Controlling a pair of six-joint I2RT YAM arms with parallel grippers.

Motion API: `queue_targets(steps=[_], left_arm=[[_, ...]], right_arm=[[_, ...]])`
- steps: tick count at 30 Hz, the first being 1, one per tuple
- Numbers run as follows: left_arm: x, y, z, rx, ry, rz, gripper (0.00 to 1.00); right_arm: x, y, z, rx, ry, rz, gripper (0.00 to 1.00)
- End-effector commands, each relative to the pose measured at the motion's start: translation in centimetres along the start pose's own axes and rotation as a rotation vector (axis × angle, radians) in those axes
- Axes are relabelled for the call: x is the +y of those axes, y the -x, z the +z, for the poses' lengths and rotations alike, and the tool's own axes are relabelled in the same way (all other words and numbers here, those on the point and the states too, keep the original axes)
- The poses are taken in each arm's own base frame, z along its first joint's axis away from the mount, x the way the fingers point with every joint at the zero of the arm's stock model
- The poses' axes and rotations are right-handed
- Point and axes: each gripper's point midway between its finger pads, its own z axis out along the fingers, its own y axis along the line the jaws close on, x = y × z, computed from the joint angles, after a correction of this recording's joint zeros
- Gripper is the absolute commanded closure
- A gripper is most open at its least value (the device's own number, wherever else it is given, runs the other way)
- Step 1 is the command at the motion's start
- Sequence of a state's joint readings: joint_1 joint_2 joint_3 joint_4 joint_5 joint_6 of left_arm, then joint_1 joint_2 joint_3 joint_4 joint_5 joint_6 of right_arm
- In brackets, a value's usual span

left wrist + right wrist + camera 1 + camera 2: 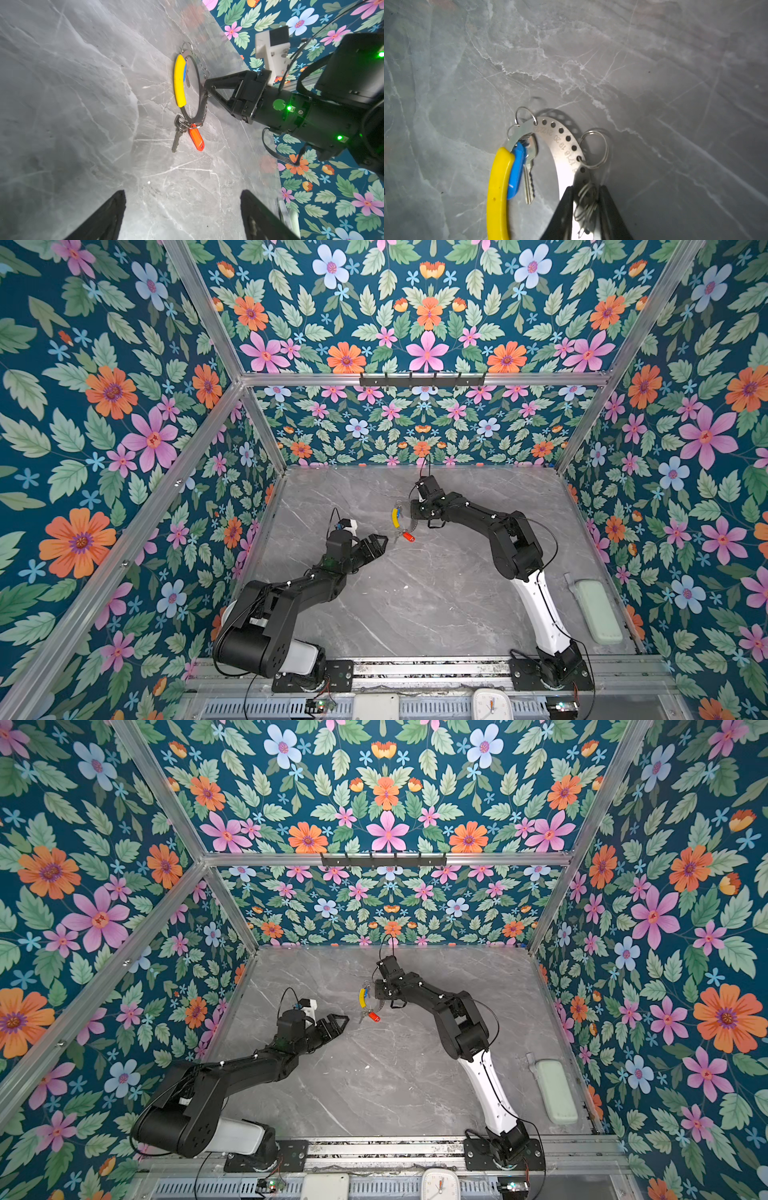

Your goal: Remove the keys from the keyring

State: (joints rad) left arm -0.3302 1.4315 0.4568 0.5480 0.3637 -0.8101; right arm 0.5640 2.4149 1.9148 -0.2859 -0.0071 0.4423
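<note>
Marble tabletop (415,593) lies open around the keyring (179,83), right claw (205,89) pinching its edge.

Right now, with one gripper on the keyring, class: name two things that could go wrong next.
1. The right gripper pinches only the thin edge of the keyring, with loose split rings caught in the pinch; the ring might slip or swivel.
2. The red-tagged key lies flat on the table, so the open left gripper may scrape the surface or catch only the tag.

Left claw (182,199) wide open, low; right claw (206,89) pinched tight, arm outstretched.
</note>
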Motion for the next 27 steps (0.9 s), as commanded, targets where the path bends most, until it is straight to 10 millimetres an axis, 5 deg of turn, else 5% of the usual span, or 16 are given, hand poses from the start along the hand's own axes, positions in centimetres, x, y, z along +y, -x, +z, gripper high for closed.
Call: queue_targets(steps=[1,12,18,27], left_arm=[[-0.8,0.3,0.1,-0.006,-0.032,0.006,0.12],[-1.9,0.0,0.2,0.017,-0.062,0.013,0.12],[-3.0,0.0,-0.3,0.026,-0.105,0.018,0.11],[-7.7,-1.5,-2.0,0.037,-0.389,0.027,0.11]], right_arm=[[-0.2,-0.6,-0.2,0.016,-0.012,-0.017,0.82],[0.7,0.0,-3.2,-0.048,0.05,-0.075,1.0],[1.5,0.1,-6.8,-0.088,0.107,-0.092,1.0],[2.8,-1.5,-14.2,-0.122,0.214,-0.084,1.0]])
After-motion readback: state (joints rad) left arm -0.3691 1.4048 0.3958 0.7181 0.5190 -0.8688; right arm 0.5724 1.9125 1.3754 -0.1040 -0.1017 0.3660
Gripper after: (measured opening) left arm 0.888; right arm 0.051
